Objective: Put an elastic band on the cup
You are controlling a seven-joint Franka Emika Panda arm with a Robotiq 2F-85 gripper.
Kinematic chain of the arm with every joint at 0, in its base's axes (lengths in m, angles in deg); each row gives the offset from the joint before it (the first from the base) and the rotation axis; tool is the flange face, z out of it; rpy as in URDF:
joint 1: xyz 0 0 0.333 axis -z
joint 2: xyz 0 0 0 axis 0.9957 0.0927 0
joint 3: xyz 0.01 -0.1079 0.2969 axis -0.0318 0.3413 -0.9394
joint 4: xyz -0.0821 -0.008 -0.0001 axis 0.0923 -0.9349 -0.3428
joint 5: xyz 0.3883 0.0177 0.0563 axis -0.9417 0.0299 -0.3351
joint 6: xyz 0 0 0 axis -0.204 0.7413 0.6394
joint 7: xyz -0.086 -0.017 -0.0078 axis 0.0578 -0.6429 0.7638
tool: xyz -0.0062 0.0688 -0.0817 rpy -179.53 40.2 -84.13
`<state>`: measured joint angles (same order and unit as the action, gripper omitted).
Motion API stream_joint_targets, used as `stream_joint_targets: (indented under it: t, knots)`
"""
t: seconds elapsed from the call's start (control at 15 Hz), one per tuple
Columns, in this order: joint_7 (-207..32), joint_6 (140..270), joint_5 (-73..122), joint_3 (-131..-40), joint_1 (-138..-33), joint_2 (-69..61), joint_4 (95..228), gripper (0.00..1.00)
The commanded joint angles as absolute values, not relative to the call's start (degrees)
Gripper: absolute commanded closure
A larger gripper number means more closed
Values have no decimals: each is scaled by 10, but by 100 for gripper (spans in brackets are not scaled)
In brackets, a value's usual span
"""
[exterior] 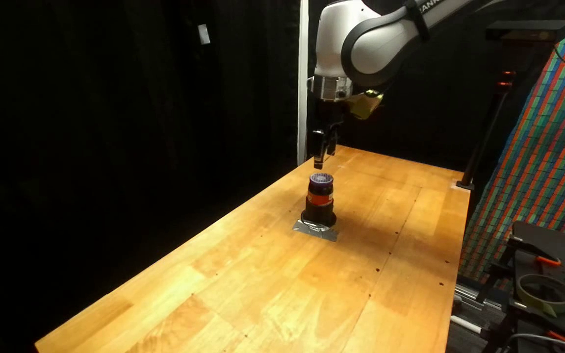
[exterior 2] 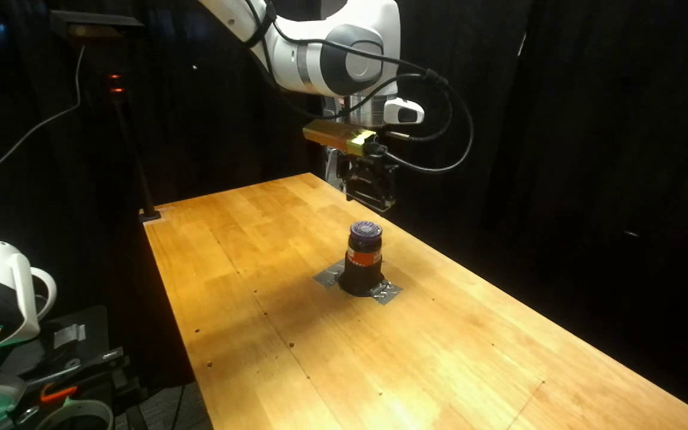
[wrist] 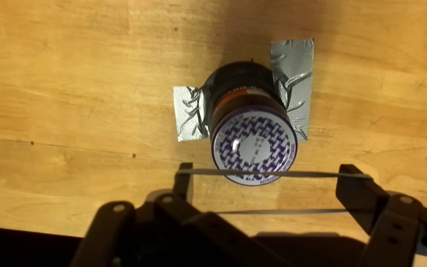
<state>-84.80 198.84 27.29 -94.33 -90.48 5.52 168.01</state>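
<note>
The cup stands upright on the wooden table in both exterior views. It has a dark body, an orange-red stripe and a white-and-purple patterned lid. In the wrist view the cup is seen from above, its lid toward the fingers. My gripper is open, with an elastic band stretched around both fingers in two near-parallel strands. The front strand crosses the image of the lid's lower edge. In both exterior views the gripper is above the lid and apart from it. No band shows on the cup.
Grey tape strips hold the cup's dark base to the table. A black post stands at a far table corner. A cart with a tape roll stands beside the table. Black curtains hang behind.
</note>
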Motion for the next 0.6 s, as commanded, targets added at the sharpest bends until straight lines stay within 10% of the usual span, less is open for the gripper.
stream_joint_targets:
  t: [0.0,0.53]
  knots:
    - [-844,2033,267,-939,-909,102,1635,0]
    - [-826,2028,252,-942,-897,163,1594,0]
